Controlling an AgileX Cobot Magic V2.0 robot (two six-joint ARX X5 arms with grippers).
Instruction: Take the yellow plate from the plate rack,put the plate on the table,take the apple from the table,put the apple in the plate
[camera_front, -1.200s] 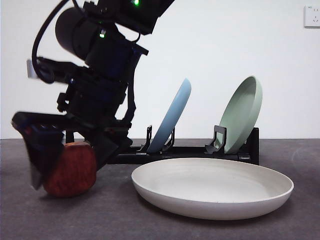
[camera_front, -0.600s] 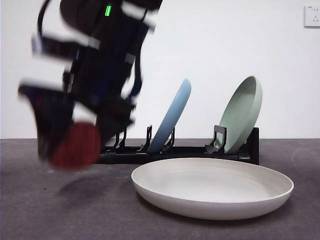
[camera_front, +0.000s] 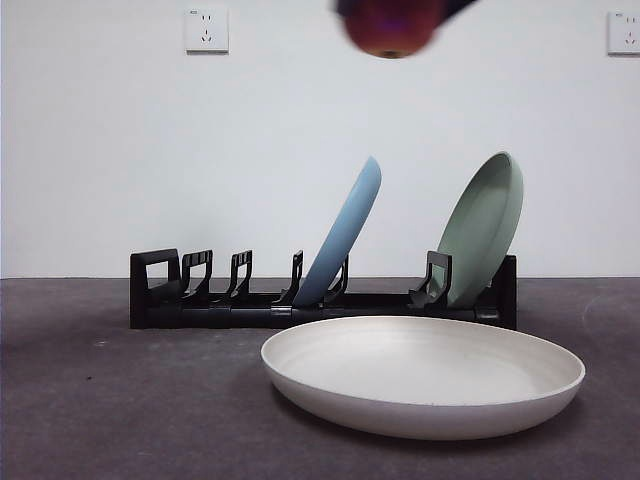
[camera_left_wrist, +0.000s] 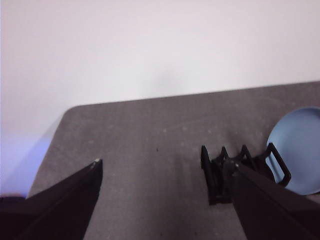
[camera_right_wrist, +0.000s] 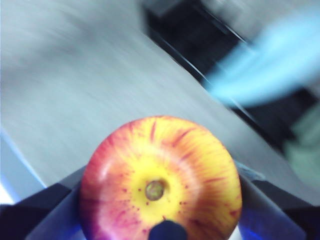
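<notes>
The red apple (camera_front: 392, 27) hangs at the top edge of the front view, high above the table and blurred. In the right wrist view the apple (camera_right_wrist: 161, 179) shows its yellow, red-streaked end, and my right gripper (camera_right_wrist: 160, 200) is shut on it, one jaw on each side. The cream yellow plate (camera_front: 423, 374) lies flat on the dark grey table (camera_front: 120, 410), in front of the plate rack (camera_front: 240, 300). My left gripper (camera_left_wrist: 165, 200) is open with nothing between its jaws, off to the side of the rack's handle end (camera_left_wrist: 220, 172).
A light blue plate (camera_front: 342, 232) and a pale green plate (camera_front: 486, 226) stand leaning in the rack. The blue plate (camera_left_wrist: 300, 155) also shows in the left wrist view. A white wall with two sockets stands behind the table.
The right gripper lifted the apple off the table at the left and carried it up and to the right, to the top edge of the front view. The plates have not moved.
</notes>
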